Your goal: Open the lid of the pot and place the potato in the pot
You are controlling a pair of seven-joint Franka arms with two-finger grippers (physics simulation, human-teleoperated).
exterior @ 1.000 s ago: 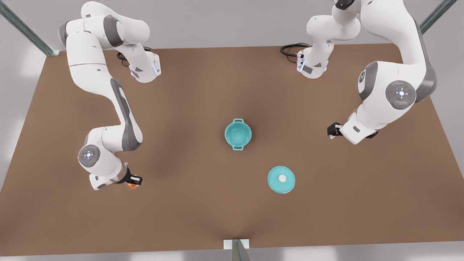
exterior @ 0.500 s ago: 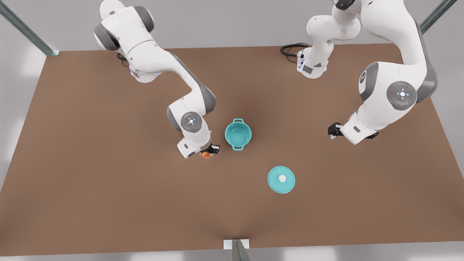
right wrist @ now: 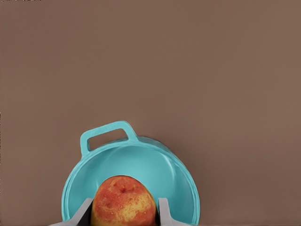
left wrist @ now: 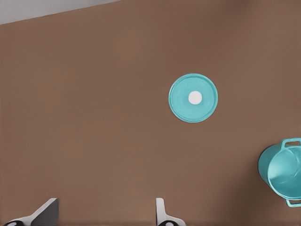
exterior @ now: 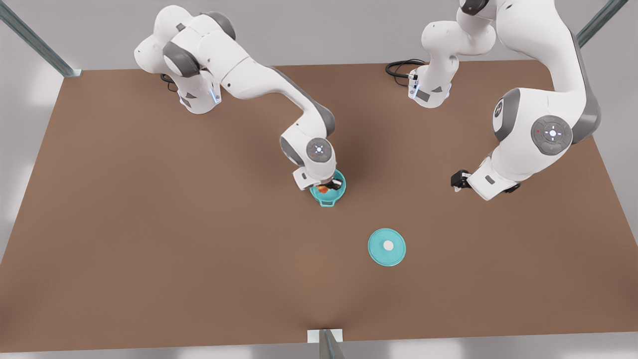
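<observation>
The right gripper [exterior: 330,188] squeezes the potato [right wrist: 123,201] over the pot [right wrist: 136,181]. It looks small, hard and light. The left gripper [exterior: 456,180] waits, fingers spread, holding nothing.

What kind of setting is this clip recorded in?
Probably a simulated tabletop test cell: a bare brown table, metal frame struts at its corners, plain grey surroundings, and just a pot and lid as props.

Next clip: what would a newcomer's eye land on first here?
Mid-table, the right gripper holds the orange-yellow potato just above the open teal pot. The pot lid lies flat on the brown table, apart from the pot. The left gripper waits open at the front view's right.
</observation>
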